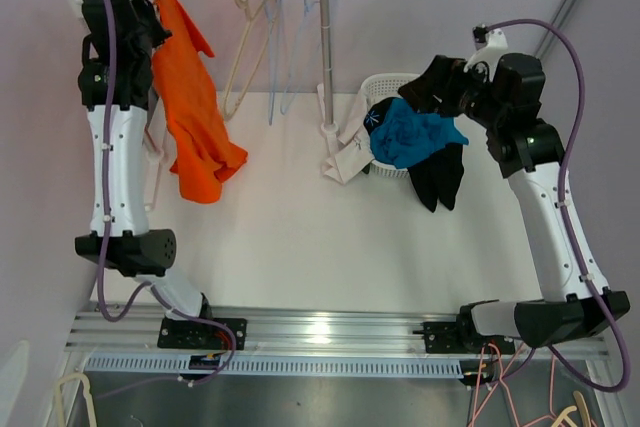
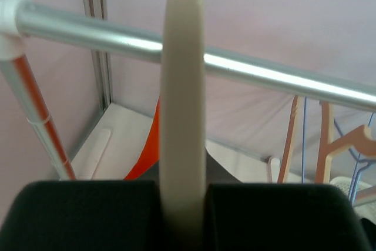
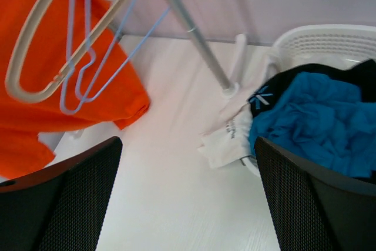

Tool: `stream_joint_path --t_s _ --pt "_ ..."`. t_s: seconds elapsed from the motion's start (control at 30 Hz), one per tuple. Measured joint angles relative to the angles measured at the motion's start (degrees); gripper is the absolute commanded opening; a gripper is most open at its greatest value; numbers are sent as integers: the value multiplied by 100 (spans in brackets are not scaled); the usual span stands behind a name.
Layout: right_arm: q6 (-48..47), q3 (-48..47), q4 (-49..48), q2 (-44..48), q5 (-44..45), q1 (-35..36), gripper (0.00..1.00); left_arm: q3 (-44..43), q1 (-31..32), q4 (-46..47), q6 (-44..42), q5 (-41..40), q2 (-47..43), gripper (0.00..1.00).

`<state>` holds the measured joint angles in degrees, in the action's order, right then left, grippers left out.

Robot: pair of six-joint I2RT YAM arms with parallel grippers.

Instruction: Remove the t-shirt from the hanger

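From above, the left arm (image 1: 120,97) hides the hanger's (image 2: 182,86) hook and the t-shirt's (image 1: 190,107) collar

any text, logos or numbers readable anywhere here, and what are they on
No readable words or numbers in any view.
Light blue star-like logo on the black garment: a symbol, no letters.
Dark print on the white garment: too blurred to read.

white basket (image 1: 386,81), blue garment (image 1: 410,135), black garment (image 1: 438,179)
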<state>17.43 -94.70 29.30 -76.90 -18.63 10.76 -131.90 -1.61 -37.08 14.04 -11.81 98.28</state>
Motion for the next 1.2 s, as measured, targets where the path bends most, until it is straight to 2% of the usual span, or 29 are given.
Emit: stream_joint_path --t_s 0.07,0.17,0.3,0.47,0.63,0.77,0.93,1.2 --pt "-92 258 -170 199 -302 219 99 232 133 -146 61 -214 -162 1" --pt "-396 560 -402 509 -660 929 100 658 433 -431 223 -605 -490 1" --pt "-909 813 -726 841 -1086 2280 99 1156 739 -874 474 -975 -1093 1" --pt "-1178 1515 -1648 1147 -1322 3860 100 1749 1150 -1158 717 -1429 -2118 1" --pt "-1176 2229 -2704 929 -922 4975 99 2627 1746 -1215 890 -1681 -3213 0" --pt "-1213 2583 -3456 437 -214 5755 99 2942 2061 -1338 1010 -1880 -3515 1" --pt "-1233 2575 -4072 -275 507 6304 100 3222 2299 -1429 1102 -2026 -3585 1" --pt "-1235 1974 -4478 -1368 1248 6642 99 3333 2415 -1486 1165 -2109 -3532 1"
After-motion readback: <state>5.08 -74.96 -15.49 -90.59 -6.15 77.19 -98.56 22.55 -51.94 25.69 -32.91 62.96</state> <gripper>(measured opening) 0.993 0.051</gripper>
